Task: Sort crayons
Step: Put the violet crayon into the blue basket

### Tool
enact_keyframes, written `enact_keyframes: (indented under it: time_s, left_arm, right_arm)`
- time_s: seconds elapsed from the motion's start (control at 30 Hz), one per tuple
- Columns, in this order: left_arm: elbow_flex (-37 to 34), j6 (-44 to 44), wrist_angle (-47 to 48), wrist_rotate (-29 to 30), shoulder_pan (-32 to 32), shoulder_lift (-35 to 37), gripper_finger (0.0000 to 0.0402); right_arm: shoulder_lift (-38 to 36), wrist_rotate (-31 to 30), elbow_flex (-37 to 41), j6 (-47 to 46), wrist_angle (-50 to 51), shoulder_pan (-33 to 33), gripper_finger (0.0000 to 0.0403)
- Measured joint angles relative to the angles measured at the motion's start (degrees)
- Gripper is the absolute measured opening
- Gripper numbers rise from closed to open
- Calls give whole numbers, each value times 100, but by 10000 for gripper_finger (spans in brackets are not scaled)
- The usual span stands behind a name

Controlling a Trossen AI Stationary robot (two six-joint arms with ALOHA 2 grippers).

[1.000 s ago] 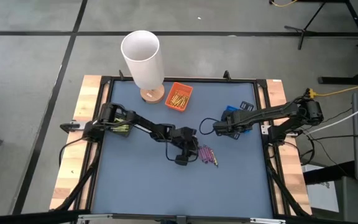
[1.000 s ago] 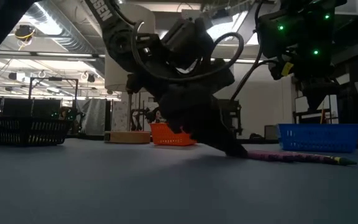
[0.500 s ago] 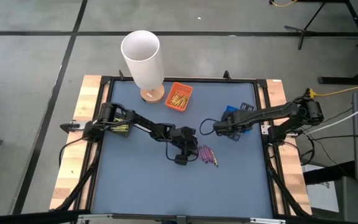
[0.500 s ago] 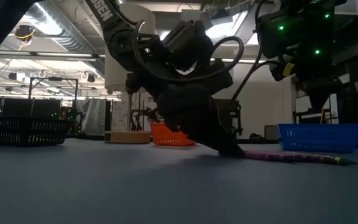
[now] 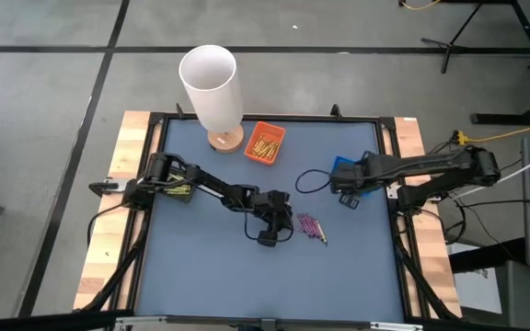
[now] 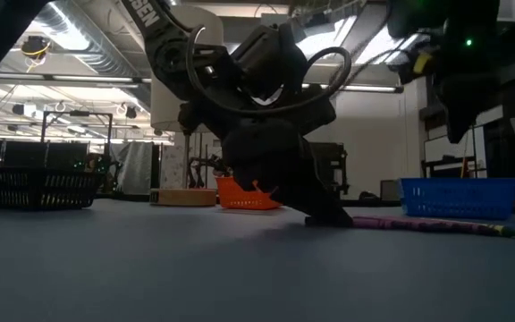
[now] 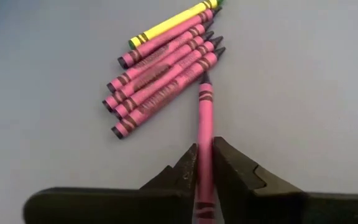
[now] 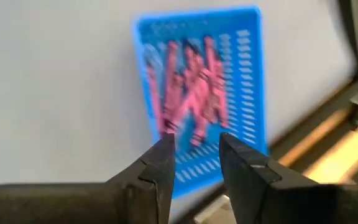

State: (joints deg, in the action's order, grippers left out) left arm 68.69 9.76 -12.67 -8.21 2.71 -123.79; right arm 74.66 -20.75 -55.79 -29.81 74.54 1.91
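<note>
This is a big open robotics lab or workshop: a grey concrete floor [image 5: 53, 101] marked with dark tape lines surrounds the wood-edged test table [image 5: 109, 248], stand legs [image 5: 467, 37] and a yellow cable [image 5: 509, 133] trail nearby, while exposed ceiling ducts [image 6: 79, 54], strip lights and equipment racks [image 6: 25, 156] fill the background

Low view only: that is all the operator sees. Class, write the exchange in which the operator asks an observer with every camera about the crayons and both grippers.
Operator: Does the left gripper hold anything?
Observer: Yes, the left gripper pinches one purple crayon, apart from the loose row.
Operator: And the right gripper?
Observer: The right gripper is open and empty, facing the blue tray of purple crayons.
</note>
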Motion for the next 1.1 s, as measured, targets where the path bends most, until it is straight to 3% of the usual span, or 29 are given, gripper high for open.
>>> enact_keyframes:
  time_s: [0.23,0.53,1.1]
  left_arm:
    - [-2,-16,-24,76,67,0,19]
    - [-7,-295,-115,70,78,4,14]
    - [-15,-664,-418,347,225,278,14]
  right_arm:
    - [-505,529,0,16,-1275,2,124]
    - [-356,1377,0,463,-2790,174,124]
    - [374,1329,0,618,-3752,1706,124]
